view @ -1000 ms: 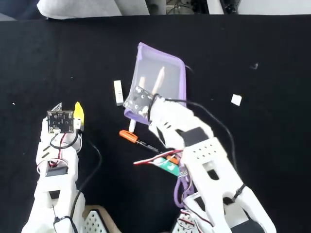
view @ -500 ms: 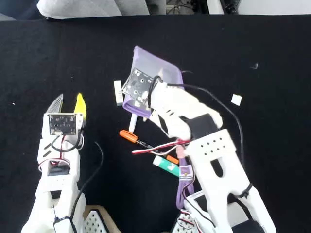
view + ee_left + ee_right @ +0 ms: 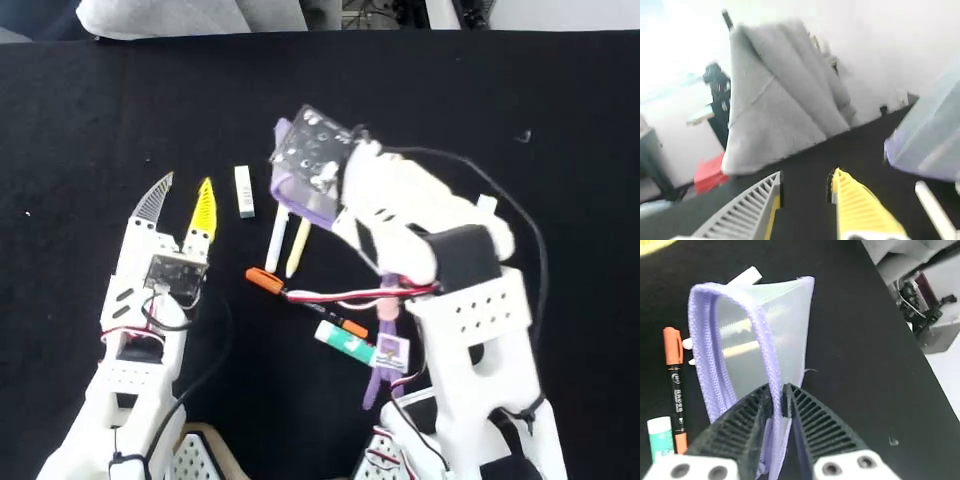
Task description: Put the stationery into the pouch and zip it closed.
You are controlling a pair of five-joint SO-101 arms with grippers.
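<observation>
- The pouch [image 3: 765, 335] is made of frosted translucent plastic, edged with woven purple cloth.
- The worktop [image 3: 520, 90] is finished in matt black.
- The jaws of the right gripper [image 3: 780, 390] are moulded in ribbed plastic.

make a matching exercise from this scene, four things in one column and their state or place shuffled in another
Things
1. pouch
2. orange marker
3. left gripper
4. glue stick

States
a. open, holding nothing
b. green and white, close to the right arm's base
c. pinched in the right gripper
d. flat on the table, cap end toward the left arm

Pairs: 1-c, 2-d, 3-a, 4-b
</observation>
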